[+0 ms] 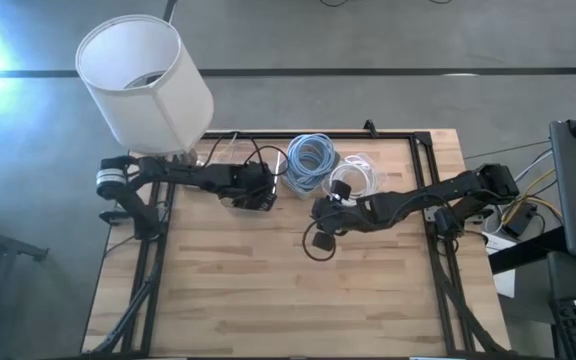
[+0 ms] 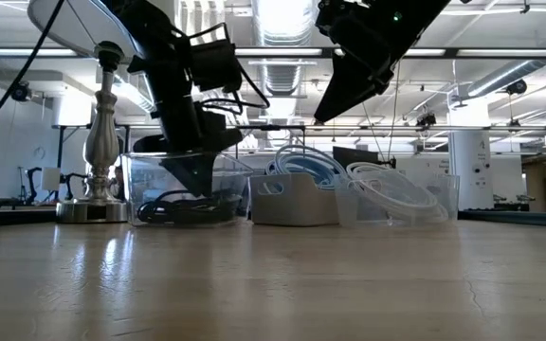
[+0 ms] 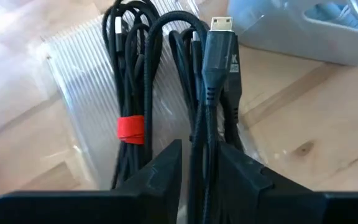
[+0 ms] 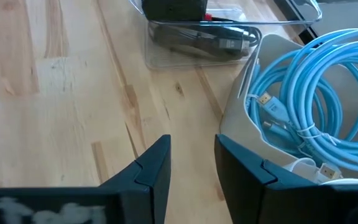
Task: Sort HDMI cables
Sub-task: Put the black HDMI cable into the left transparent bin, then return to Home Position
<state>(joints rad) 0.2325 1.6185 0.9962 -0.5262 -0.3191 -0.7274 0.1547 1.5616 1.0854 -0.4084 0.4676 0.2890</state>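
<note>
My left gripper (image 3: 201, 162) points down into a clear tub (image 1: 236, 196) at the table's far left and is opening to let go of a black HDMI cable (image 3: 211, 81). A second black bundle with a red tie (image 3: 130, 127) lies on the tub floor beside it. My right gripper (image 4: 192, 155) hovers high over bare wood near the table's middle (image 1: 323, 212), open and empty. Light blue coils (image 4: 316, 81) rest in a pale tub (image 1: 308, 160). White coils (image 1: 356, 176) lie in a clear tub to its right. My left gripper is letting go of the black cable between its two fingers, on the strands a little behind the connector (image 3: 202, 134). The fingers come from above, pointing down into the tub, and the cable runs lengthwise through the gap. The gold-tipped connector end (image 3: 219, 37) reaches past the fingertips above the tub floor.
A white-shaded lamp (image 1: 143, 80) stands on a metal base (image 2: 98, 180) at the table's far left corner, close to the left arm. The three tubs line the far edge. The near half of the wooden table (image 1: 288, 300) is bare.
</note>
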